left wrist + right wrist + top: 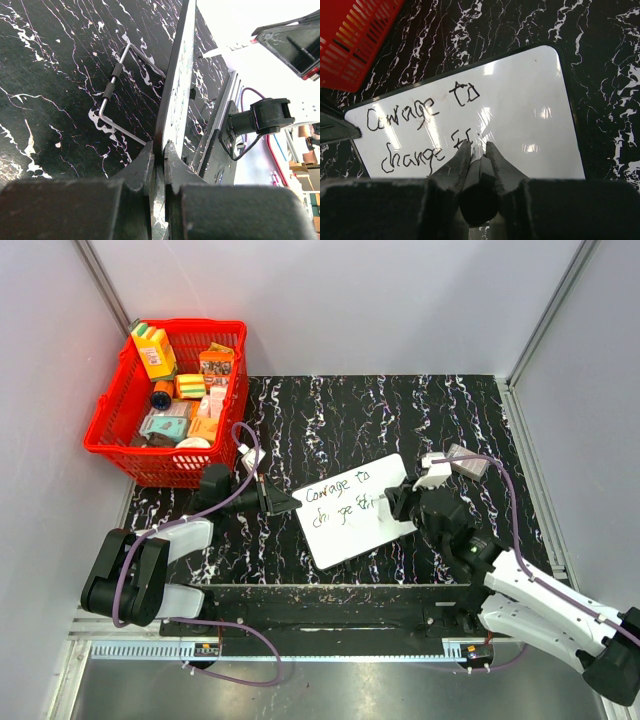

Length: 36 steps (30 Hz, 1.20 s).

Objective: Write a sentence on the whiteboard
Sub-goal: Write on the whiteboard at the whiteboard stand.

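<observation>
The whiteboard [350,510] lies tilted on the black marbled table and bears the sentence [338,502] in dark handwriting: "Courage to" above "change" and the start of another word. My left gripper [290,503] is shut on the board's left edge [172,95], which shows edge-on in the left wrist view. My right gripper [385,503] is shut on a dark marker [479,192], with its tip on the board [520,115] just right of the last written strokes [457,136].
A red basket [170,400] full of small packages stands at the back left and shows in the right wrist view [355,40]. A wire stand [117,95] lies on the table behind the board. A small grey and white object [462,462] lies behind my right arm.
</observation>
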Each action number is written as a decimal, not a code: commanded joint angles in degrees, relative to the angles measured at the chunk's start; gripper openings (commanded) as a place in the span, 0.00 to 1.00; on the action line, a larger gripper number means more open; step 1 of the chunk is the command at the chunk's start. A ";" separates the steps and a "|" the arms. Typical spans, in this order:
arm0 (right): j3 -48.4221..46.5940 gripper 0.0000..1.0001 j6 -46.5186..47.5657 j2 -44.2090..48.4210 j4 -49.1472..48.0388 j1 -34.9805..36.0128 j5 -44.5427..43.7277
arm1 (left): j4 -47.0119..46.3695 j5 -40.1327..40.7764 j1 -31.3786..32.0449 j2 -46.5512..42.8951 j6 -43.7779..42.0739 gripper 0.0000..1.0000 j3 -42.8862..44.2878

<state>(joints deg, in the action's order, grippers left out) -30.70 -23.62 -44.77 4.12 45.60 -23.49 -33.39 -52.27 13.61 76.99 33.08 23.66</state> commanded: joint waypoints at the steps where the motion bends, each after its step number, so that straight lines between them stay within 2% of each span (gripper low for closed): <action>1: -4.46 0.00 2.08 -2.06 -3.24 -0.52 -2.62 | -0.28 6.39 -0.16 0.88 -7.24 0.00 0.42; 12: -5.51 0.00 5.42 -2.16 -3.59 -1.21 -2.36 | -0.28 6.48 -0.16 0.79 -7.33 0.00 0.33; 15: -7.27 0.00 6.30 -3.56 -3.59 -4.02 1.24 | -0.19 6.48 -0.16 0.79 -7.33 0.00 0.42; 16: -7.62 0.00 6.21 -3.65 -3.59 -5.16 5.08 | -0.27 6.57 -0.25 0.79 -7.33 0.00 0.42; 19: -8.15 0.00 4.64 -1.91 -3.59 -9.37 12.90 | -0.19 6.57 -0.16 0.71 -7.33 0.00 0.42; 22: -8.06 0.00 3.49 0.38 -3.59 -11.76 16.88 | -0.19 6.48 -0.16 0.79 -7.33 0.00 0.51; 28: -4.99 0.00 2.96 2.67 -3.51 -12.47 18.91 | -0.19 6.48 -0.16 0.97 -7.33 0.00 0.60; 36: -0.15 0.00 3.49 5.05 -3.59 -12.47 16.63 | -0.19 6.48 -0.16 1.14 -7.42 0.00 0.60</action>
<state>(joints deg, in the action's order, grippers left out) -31.73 -20.23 -40.36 2.00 33.47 -6.46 -33.39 -52.27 13.61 76.99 33.08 23.66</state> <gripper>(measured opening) 0.194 0.083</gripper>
